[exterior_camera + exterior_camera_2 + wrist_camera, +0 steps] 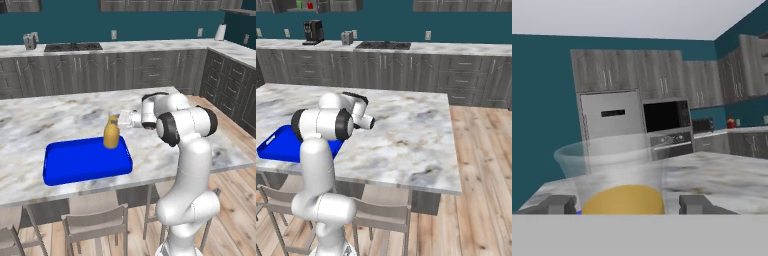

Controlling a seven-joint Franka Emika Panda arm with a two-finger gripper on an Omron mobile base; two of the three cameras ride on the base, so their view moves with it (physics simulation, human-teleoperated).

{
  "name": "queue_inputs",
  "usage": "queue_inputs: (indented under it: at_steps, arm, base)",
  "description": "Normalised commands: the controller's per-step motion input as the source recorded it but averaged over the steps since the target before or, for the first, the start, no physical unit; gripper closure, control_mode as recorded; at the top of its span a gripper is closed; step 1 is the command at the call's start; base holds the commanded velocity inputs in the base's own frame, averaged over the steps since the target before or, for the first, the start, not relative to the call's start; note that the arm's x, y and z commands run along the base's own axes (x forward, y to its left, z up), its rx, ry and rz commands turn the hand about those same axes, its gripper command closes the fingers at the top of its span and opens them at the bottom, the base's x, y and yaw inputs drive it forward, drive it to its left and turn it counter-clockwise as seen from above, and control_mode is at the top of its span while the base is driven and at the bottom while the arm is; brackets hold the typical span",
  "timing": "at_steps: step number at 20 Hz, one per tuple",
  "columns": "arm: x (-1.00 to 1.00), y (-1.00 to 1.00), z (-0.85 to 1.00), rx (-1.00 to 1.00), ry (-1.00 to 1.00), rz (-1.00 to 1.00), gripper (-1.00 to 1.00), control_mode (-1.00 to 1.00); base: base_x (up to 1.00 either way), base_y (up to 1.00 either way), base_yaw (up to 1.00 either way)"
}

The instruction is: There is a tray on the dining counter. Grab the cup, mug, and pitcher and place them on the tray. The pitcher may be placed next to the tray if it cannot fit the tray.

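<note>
The yellow-orange pitcher (pixel 111 135) stands upright at the far right corner of the blue tray (pixel 75 165) on the dining counter (pixel 60 117). My gripper (pixel 116 121) reaches in level from the right and is open around the pitcher's neck. In the hand view the pitcher (pixel 624 200) fills the space between my fingertips (pixel 562 205), its upper part rendered see-through. From the right base view the tray (pixel 276 142) shows at the left, partly behind my arm, on the dining counter (pixel 406 127). I cannot make out the cup or the mug with certainty.
Stools (pixel 95 225) stand under the counter's near edge. Dark grey cabinets with a cooktop (pixel 72 47) line the back wall. Tiny green and red things (pixel 305 5) sit on a high shelf, too small to name. A small red thing (pixel 730 122) stands on a far worktop.
</note>
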Motion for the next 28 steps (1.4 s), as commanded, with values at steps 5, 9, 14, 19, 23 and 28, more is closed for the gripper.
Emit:
queue_inputs:
  at_steps: [5, 9, 14, 19, 23, 28]
  arm:
    - [0.01, 0.08, -0.36, -0.03, 0.01, 0.0, 1.0, -1.0]
    - [0.0, 0.18, -0.24, -0.07, 0.02, 0.0, 1.0, -1.0]
    - [0.0, 0.0, 0.0, 0.0, 0.0, 0.0, 1.0, -1.0]
    - [0.0, 0.0, 0.0, 0.0, 0.0, 0.0, -1.0, -1.0]
    - [0.0, 0.0, 0.0, 0.0, 0.0, 0.0, -1.0, -1.0]
    - [-0.07, 0.0, 0.0, 0.0, 0.0, 0.0, -1.0, -1.0]
  base:
    - [0.0, 0.0, 0.0]
    - [0.0, 0.0, 0.0]
    - [0.0, 0.0, 0.0]
    - [0.0, 0.0, 0.0]
    - [0.0, 0.0, 0.0]
    - [0.0, 0.0, 0.0]
